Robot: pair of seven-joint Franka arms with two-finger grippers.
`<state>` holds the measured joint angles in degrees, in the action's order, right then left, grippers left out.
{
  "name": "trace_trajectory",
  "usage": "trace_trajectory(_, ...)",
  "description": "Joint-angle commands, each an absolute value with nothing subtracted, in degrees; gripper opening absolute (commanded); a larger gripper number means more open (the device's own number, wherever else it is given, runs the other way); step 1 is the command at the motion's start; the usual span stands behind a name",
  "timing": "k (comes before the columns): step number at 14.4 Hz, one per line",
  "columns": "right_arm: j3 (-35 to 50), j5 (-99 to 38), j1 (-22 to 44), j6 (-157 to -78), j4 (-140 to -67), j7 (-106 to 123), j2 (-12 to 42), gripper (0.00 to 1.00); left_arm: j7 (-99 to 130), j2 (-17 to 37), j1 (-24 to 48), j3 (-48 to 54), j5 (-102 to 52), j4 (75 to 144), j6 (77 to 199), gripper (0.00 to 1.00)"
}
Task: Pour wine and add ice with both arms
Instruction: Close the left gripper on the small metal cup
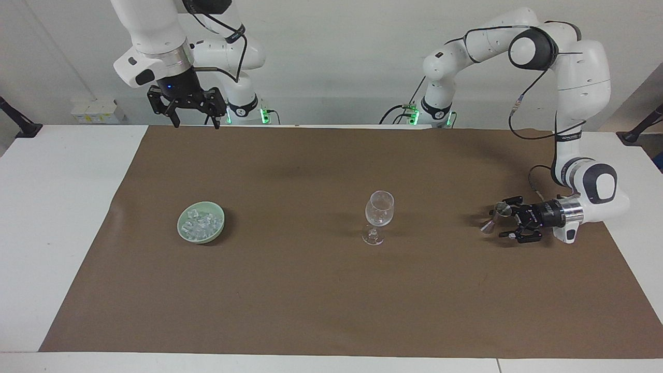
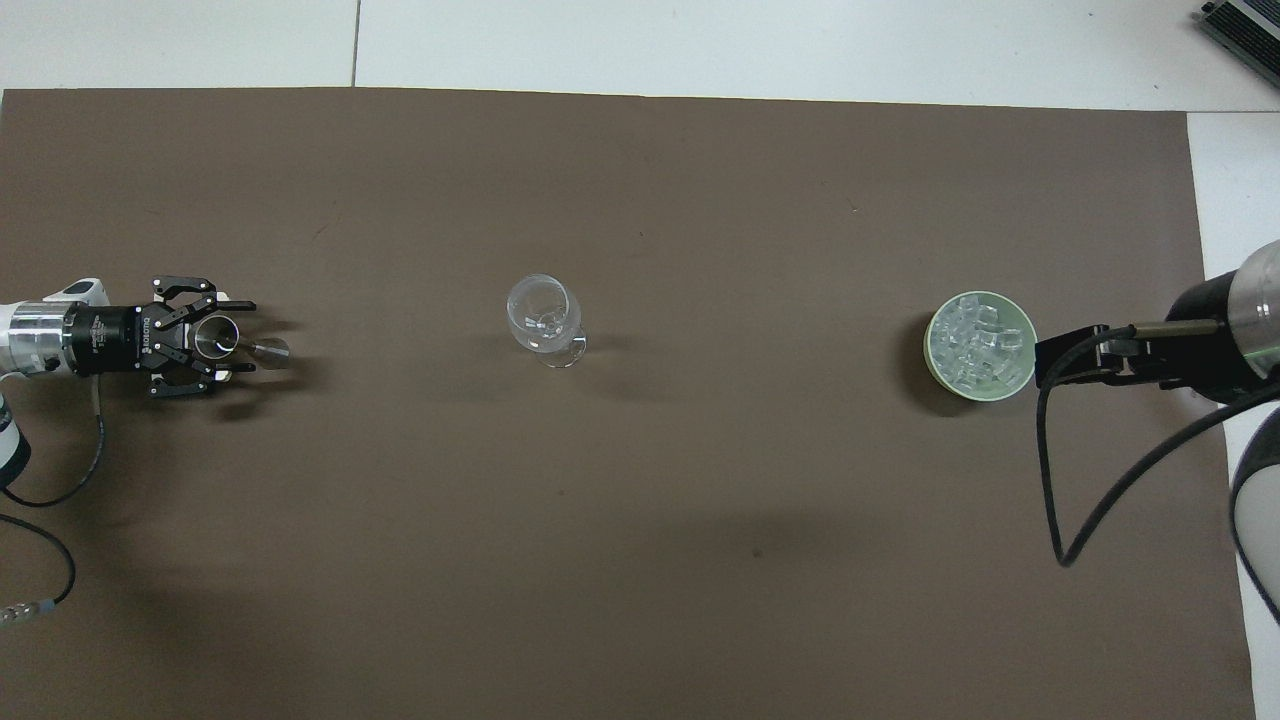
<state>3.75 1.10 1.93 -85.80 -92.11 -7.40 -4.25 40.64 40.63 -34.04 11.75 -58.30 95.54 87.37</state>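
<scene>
step: grasp metal jigger [image 1: 496, 215] | left gripper [image 1: 510, 224] fingers part-closed either side of jigger, grip unconfirmed; close squarely, keep it upright, carry to wine glass [image 1: 378, 216] | right gripper [image 1: 192, 117] waits raised, fingers wide

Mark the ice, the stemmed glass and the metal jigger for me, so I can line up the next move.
ice [image 2: 978, 342]: overhead view, middle of the heap in the green bowl.
stemmed glass [image 1: 380, 208]: facing view, on its bowl.
metal jigger [image 2: 213, 338]: overhead view, on its upper cup, between the left arm's jaws.
</scene>
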Motion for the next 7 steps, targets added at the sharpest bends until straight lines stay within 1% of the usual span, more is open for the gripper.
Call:
trace_trajectory(1, 3.6, 0.09, 1.76, -86.57, -93.87, -5.89, -5.71, 1.0, 40.17, 40.87, -33.4, 10.72, -59.06, 95.36, 86.31, 0.71)
trace_trajectory(5, 3.6, 0.09, 1.76, -86.57, -93.87, -5.89, -5.71, 1.0, 40.08, 40.87, -33.4, 10.63, -58.8, 95.36, 86.31, 0.65)
trace_trajectory(7, 3.6, 0.09, 1.76, -86.57, -93.87, -5.89, -5.71, 1.0, 39.99, 40.96, -33.4, 10.63, -58.71, 95.45, 86.31, 0.64)
